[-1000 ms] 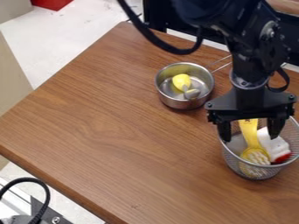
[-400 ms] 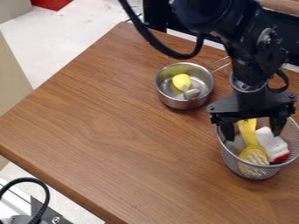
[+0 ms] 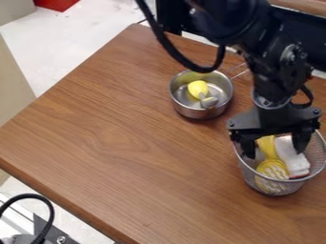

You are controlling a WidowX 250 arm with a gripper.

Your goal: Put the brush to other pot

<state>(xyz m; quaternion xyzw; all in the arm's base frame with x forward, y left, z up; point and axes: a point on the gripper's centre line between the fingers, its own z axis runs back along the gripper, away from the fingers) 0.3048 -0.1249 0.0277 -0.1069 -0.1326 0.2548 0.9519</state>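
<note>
At the right of the frame, the black gripper [image 3: 274, 147] hangs down over a wire mesh basket [image 3: 295, 187], its two fingers well apart. Between them are the handle of the yellow brush [image 3: 272, 167], which leans in the basket with its pale bristles lower down, and a white thing [image 3: 291, 156] beside it. Whether either finger touches them, I cannot tell. Up and to the left of the basket, near the upper middle, stands a steel pot [image 3: 197, 113], holding something yellow [image 3: 198, 88] and a small grey piece [image 3: 208, 102]. Both vessels stand on a brown wooden table [image 3: 115, 143], its grain showing, with one corner toward the top and an edge slanting down to the left. Beyond lie pale floor [image 3: 96, 28], a red patch [image 3: 57, 4] at upper left and a black cable [image 3: 38, 197] at lower left.
</note>
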